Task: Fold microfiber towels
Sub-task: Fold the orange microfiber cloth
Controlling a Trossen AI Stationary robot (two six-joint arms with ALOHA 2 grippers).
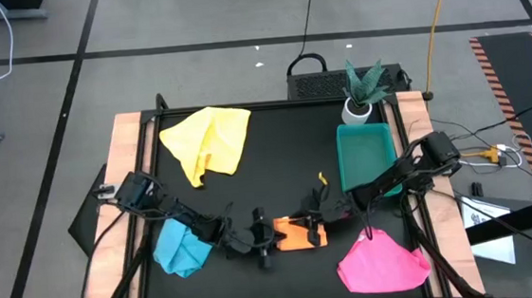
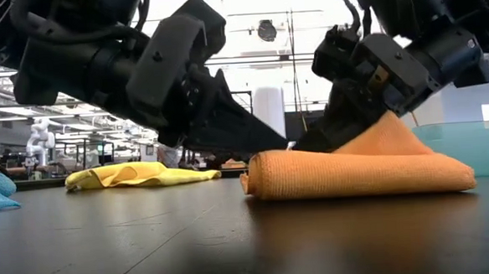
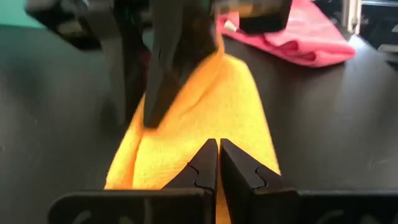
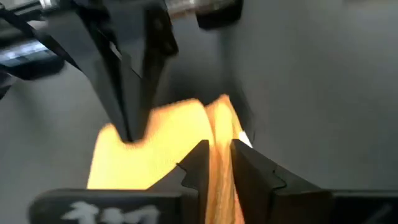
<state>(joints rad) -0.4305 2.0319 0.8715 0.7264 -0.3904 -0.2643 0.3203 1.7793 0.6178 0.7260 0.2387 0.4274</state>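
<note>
On the table point(image 1: 274, 125), four towels: one yellow point(image 1: 210, 140), both jaws clenched, right's gripping one.

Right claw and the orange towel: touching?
Touching. In the right wrist view the right claw pinches a raised fold of the orange towel between its fingers. The low view agrees: it meets the towel's lifted edge.

4 microfiber towels on the worktop: 1 loose yellow towel point(image 1: 212, 140) at 11 o'clock, 1 folded orange towel point(image 1: 300, 233) nr centre-6, 1 light blue towel point(image 1: 181, 248) at 8, 1 pink towel point(image 1: 382, 264) at 5. 1 green tray point(image 1: 365, 153) at 2, 1 potted plant point(image 1: 361, 95) at 1. 2 arms, w/ 1 end effector each: left end effector point(image 1: 266, 237), right end effector point(image 1: 311, 218)
</note>
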